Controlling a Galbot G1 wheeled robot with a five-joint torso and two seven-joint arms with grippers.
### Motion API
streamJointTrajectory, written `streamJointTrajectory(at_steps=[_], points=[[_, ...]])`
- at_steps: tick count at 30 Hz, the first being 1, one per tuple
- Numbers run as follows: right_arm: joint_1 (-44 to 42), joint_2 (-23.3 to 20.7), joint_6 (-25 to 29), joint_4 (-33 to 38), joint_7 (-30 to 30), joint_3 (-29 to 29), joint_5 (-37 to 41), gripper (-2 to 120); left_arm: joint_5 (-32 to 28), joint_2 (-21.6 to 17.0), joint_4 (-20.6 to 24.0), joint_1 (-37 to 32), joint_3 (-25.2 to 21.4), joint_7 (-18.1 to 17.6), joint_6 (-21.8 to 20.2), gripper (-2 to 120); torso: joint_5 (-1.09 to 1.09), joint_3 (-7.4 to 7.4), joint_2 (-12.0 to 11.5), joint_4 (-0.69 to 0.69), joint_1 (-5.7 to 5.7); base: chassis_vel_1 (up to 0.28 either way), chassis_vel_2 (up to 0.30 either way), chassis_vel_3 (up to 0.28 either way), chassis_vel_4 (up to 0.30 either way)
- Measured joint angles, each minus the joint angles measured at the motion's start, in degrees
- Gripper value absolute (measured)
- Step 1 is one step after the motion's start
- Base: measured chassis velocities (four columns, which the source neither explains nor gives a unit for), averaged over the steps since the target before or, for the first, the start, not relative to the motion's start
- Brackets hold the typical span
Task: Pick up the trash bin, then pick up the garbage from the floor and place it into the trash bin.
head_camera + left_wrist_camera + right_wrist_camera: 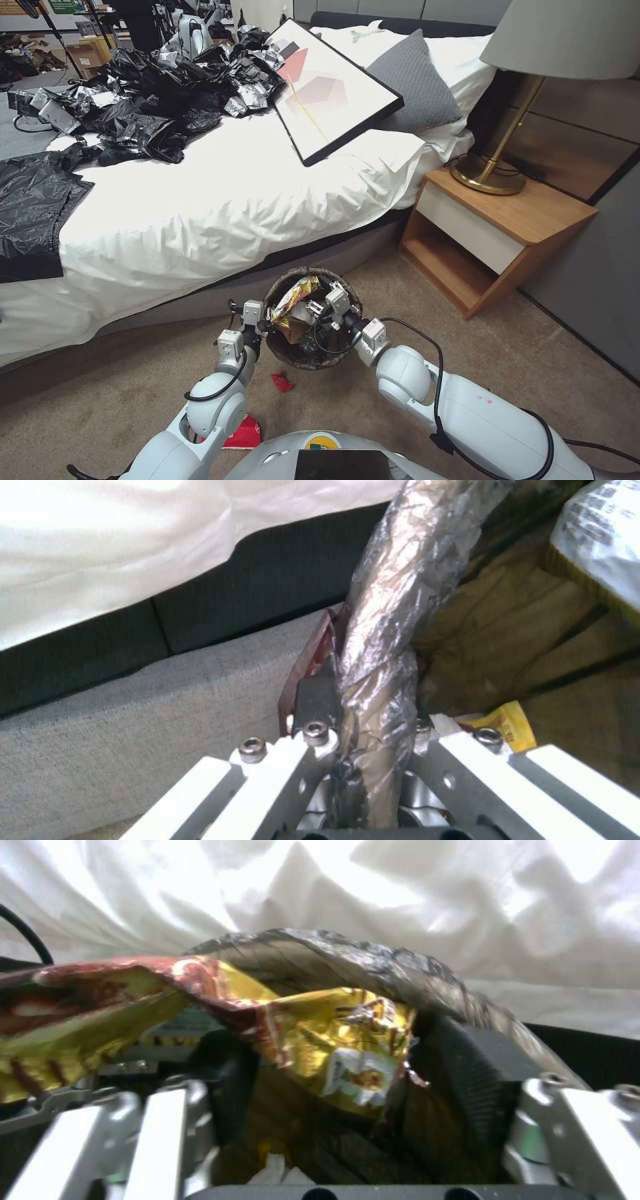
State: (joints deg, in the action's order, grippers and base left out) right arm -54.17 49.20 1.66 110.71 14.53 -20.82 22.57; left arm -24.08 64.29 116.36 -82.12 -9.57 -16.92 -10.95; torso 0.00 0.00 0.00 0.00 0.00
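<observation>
Your left claw (259, 325) is clamped on the rim of the trash bin (312, 319), on the bin's left side. In the left wrist view the fingers (316, 705) pinch the bag-wrapped rim (393, 630), one outside and one inside.

The bin hangs in front of the torso, above the floor (533, 360), just short of the bed (220, 200). You can't tell from these views whether its base touches the carpet.

Your right claw (328, 305) is over the bin mouth, reaching in from the right. Its fingers (477, 1085) stand apart, with the yellow snack wrapper (333, 1040) lying between them. You can't tell whether either pad presses on it; it looks loose, draped over the dark liner. In the head view the wrapper (293, 303) sits in the left part of the bin opening, partly sticking above the rim.

Garbage on the floor:
- small red scrap (281, 381) just below the bin, between the two forearms
- flat red packet (243, 435) beside your left elbow, partly hidden by the arm

Also in view:
- heap of black plastic bags (153, 93) on the far side of the bed
- framed picture (333, 87) leaning on the pillows
- nightstand (493, 233) with lamp (507, 133) to the right, well apart from the bin
</observation>
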Motion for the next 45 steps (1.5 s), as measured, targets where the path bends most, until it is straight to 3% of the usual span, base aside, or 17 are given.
streamJointTrajectory(at_steps=[1,6,11,17,28,38,45], points=[[0.00,0.00,0.00,0.00,0.00,0.00,0.00,63,0.00,0.00,0.00,0.00,0.00,0.00,0.00,3,0.00,0.00,0.00,0.00,0.00,0.000,0.000,0.000,0.000],[-0.03,-0.72,-0.01,0.36,0.15,0.52,0.10,87,-0.13,-0.02,-0.08,0.13,-0.02,0.00,0.05,3,0.00,0.00,0.00,0.00,0.00,0.000,0.000,0.000,0.000],[-0.40,-1.41,0.09,0.80,0.15,1.33,0.17,99,-0.19,0.01,-0.28,0.35,0.01,-0.01,0.06,3,0.00,0.00,0.00,0.00,0.00,0.000,0.000,0.000,0.000],[-1.25,-2.60,0.33,1.37,0.17,2.33,0.13,100,-0.24,0.05,-0.41,0.39,0.04,0.00,0.06,3,0.00,0.00,0.00,0.00,0.00,0.000,0.000,0.000,0.000],[-4.95,-9.03,0.73,6.12,-0.14,5.66,0.20,100,-0.75,-0.19,-0.22,0.62,-0.10,-0.11,-0.01,3,0.01,0.00,0.00,0.00,0.00,0.000,0.000,0.000,0.000],[-9.87,-13.17,0.34,11.36,-0.29,11.42,0.64,100,-0.66,-0.04,0.06,0.55,-0.27,-0.17,-0.11,3,0.00,0.00,0.00,0.00,0.00,0.000,0.000,0.000,0.000],[-11.71,-15.04,1.68,19.00,0.44,19.52,5.05,100,-0.52,0.05,-0.09,0.44,-0.67,-0.16,-0.11,3,-0.01,0.00,0.00,0.00,0.00,0.000,0.000,0.000,0.000]])
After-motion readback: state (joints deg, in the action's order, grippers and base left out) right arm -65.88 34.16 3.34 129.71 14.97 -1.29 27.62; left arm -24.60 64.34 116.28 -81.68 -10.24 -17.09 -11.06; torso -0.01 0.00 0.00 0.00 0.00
